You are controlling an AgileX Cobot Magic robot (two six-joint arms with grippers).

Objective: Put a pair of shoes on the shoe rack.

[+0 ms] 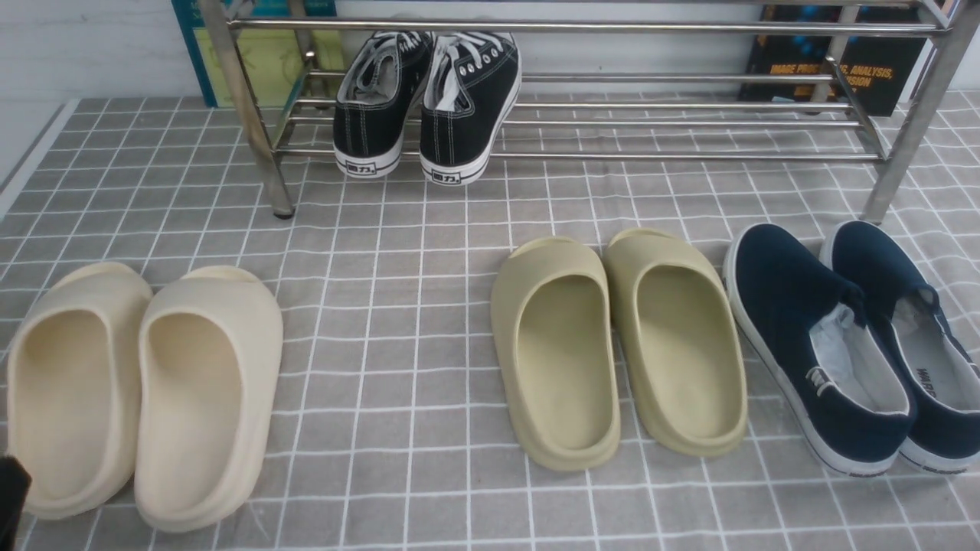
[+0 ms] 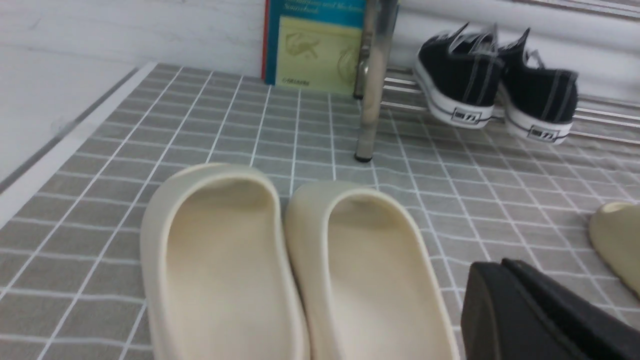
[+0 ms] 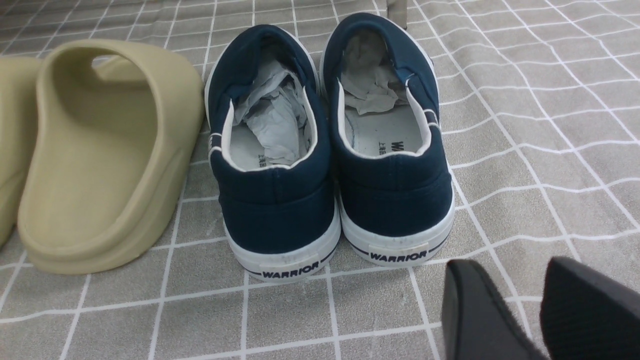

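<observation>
Grippers come nearest: the left gripper [image 2: 500, 310] is closed, with nothing in its grip, and the right gripper [image 3: 505, 300] stands partly open, its fingers apart and holding nothing. Beyond them, three pairs lie on the checked cloth [image 1: 367, 428]: beige slippers [image 1: 191, 413] at the left, olive slippers [image 1: 566, 360] right of the middle, and navy shoes [image 1: 811, 352] at the right, near the olive pair. Farther off, both black sneakers [image 1: 459, 115] sit side by side on the lower shelf of the rack [image 1: 689, 157], toward its left end, heels facing the robot. Behind the rack, books [image 1: 268, 69] stand near either end.
</observation>
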